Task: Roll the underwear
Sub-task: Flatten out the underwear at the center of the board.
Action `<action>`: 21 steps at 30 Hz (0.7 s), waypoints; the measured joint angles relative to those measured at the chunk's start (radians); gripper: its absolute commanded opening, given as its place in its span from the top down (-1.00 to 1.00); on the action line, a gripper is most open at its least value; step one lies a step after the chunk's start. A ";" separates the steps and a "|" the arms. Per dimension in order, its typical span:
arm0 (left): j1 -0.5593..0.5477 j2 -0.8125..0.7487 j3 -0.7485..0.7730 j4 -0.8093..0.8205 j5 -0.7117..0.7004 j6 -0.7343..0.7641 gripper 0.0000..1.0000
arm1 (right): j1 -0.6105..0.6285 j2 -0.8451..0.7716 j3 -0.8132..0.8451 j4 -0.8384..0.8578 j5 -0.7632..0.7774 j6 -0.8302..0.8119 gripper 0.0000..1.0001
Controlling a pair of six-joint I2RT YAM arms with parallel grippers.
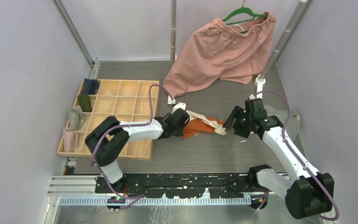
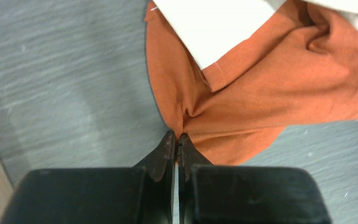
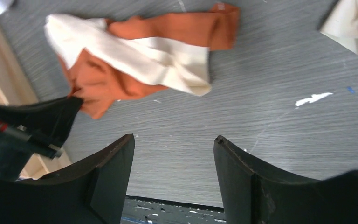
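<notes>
Left wrist view: my left fingers (image 2: 165, 151) pinch the left edge of the rust-orange, cream-trimmed cloth underwear (image 2: 270, 93), probably to start rolling; my right fingers (image 3: 114, 161) hover spread nearby.

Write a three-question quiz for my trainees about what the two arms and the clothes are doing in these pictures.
1. True or false: the right end effector is shut on the rust-orange underwear.
2. What does the left end effector pinch? A) an orange edge of the underwear; B) the shorts' waistband; C) a tray divider.
3. Fill in: the pink shorts at the back are on a green ____.

Key: 1. False: it is open and apart from the cloth. 2. A. 3. hanger.
</notes>
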 measured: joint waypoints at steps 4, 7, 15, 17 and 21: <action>-0.003 -0.090 -0.098 -0.009 0.010 -0.003 0.99 | 0.003 0.039 -0.023 0.011 0.033 0.016 -0.47; -0.019 -0.149 -0.154 -0.031 0.011 -0.009 0.94 | 0.038 0.102 -0.019 0.022 0.031 0.013 -0.47; -0.048 -0.249 -0.205 -0.114 0.004 -0.046 -0.18 | 0.190 0.172 -0.063 0.120 0.042 0.060 -0.43; -0.048 -0.294 -0.205 -0.147 -0.016 -0.055 -0.30 | 0.190 0.166 -0.090 0.144 0.071 0.080 -0.43; -0.047 -0.376 -0.187 -0.192 -0.065 -0.053 -0.36 | 0.189 0.152 -0.118 0.177 0.140 0.109 -0.33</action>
